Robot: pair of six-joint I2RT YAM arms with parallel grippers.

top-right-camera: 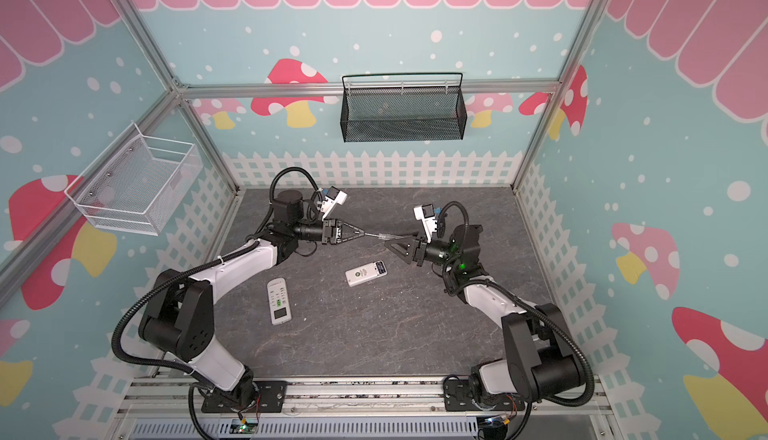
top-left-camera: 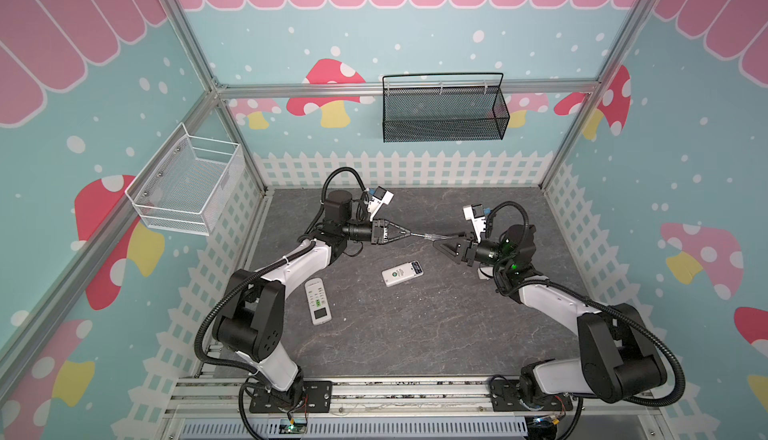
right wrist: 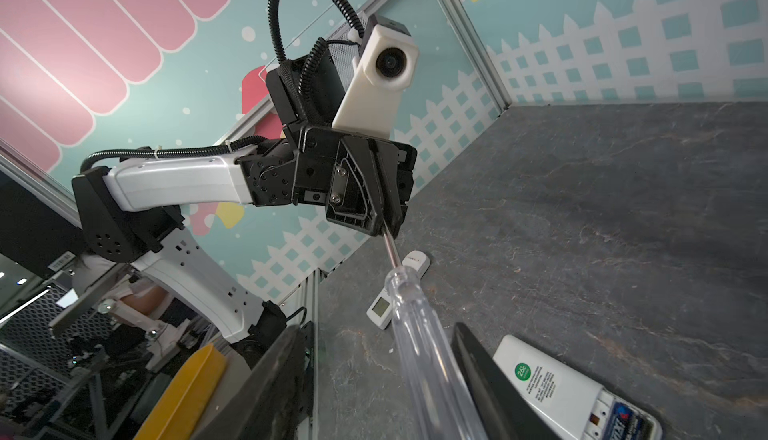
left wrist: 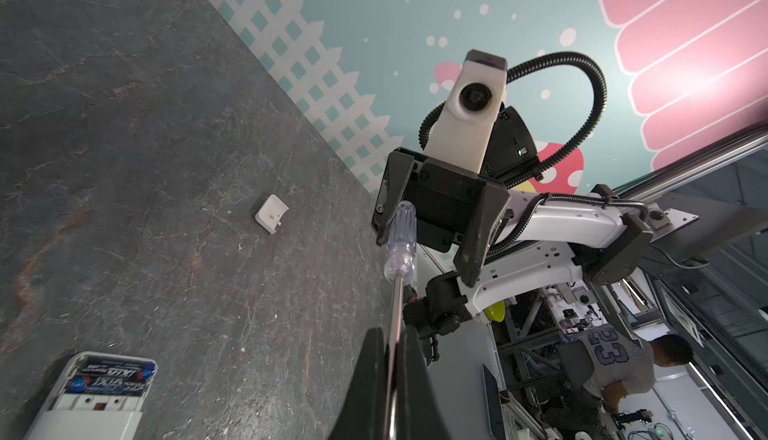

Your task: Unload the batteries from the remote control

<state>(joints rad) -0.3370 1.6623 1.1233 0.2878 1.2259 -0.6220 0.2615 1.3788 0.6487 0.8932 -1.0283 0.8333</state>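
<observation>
A button-side-up remote (top-left-camera: pixel 318 300) lies leftmost. Your left gripper (top-left-camera: pixel 409 233) is clamped on the screwdriver (top-left-camera: pixel 434 236) by its metal shaft. Your right gripper (top-left-camera: pixel 444 239) has its jaws apart around the clear handle. Below them, toward the arm bases, two dark batteries (left wrist: pixel 112 375) sit in the open compartment of the overturned remote (top-left-camera: pixel 401 273).

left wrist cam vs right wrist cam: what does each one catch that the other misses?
Left wrist only: a small white cover lying on the table. Right wrist only: a second remote, display showing, partly behind the screwdriver handle. Both: the screwdriver, with the left gripper shut on its shaft and the right gripper open around its clear handle, and the opened remote with dark batteries inside.
</observation>
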